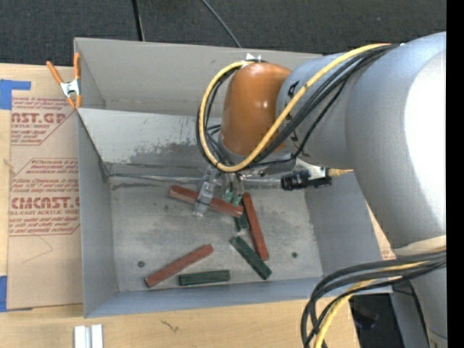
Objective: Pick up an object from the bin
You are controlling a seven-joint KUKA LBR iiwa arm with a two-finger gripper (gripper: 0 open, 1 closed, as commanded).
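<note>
My gripper (206, 200) is low in the middle of the bin, under the orange wrist cover. It is right over a red-brown stick (185, 193) that lies slanted on the floor, and it hides the stick's middle. Whether it touches the stick I cannot tell. Just to its right a second red-brown stick (255, 227) runs towards the near wall. A dark green stick (251, 258) lies slanted below that one.
A third red-brown stick (178, 265) and another dark green stick (204, 278) lie near the bin's front wall, left of centre. The arm and its cables cover the bin's right side.
</note>
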